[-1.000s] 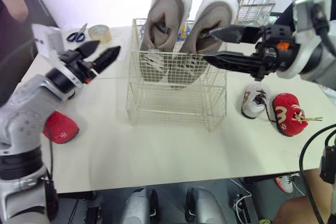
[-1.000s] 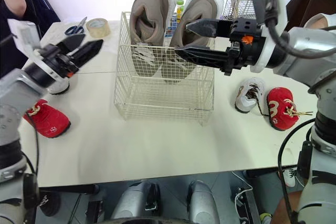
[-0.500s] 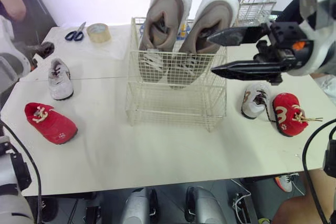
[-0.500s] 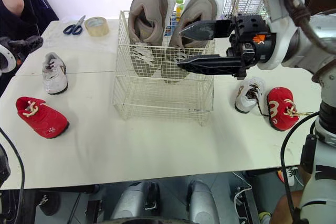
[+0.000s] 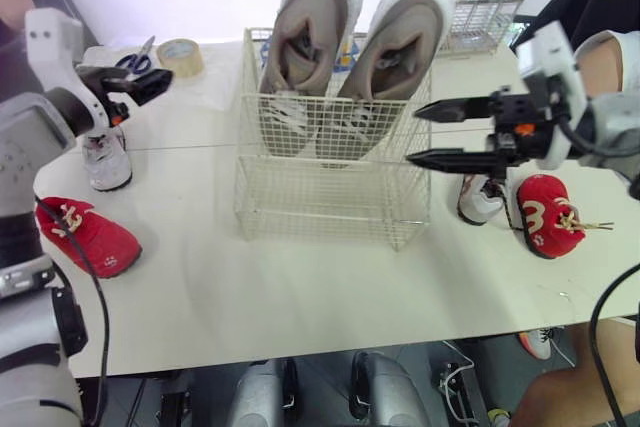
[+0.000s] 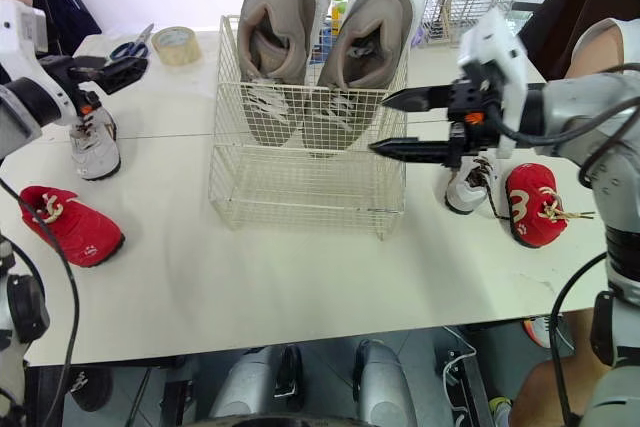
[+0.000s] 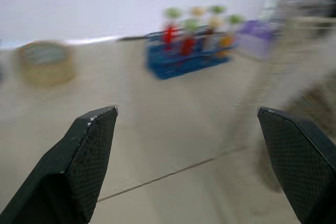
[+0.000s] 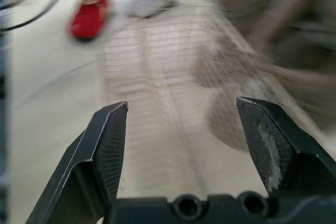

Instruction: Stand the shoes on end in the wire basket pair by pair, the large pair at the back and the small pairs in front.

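- The wire basket [image 5: 330, 192] is thin metal wire under a cream coating, dull rather than shiny.
- The large shoes [image 5: 310, 37] have soft, matt taupe uppers that look like suede, edged with smooth white rubbery soles.
- The red shoes [image 5: 90, 237] look like cloth, with pale cord laces.
- The small white shoes [image 5: 105, 159] seem smoother-skinned, though I can't tell the material.
- The table [image 5: 300, 287] has a smooth, matt, off-white top.
- The tape roll [image 5: 178, 52] is tan with a slight gloss.
- The scissors [image 5: 140, 55] have blue plastic handles.
- The wire rack [image 5: 483, 15] at the back is bare silvery metal.
- On the left gripper [image 7: 186, 109] and the right gripper [image 8: 181, 103], the fingers [image 7: 86, 161] are matt black with a fine cross-hatched texture.
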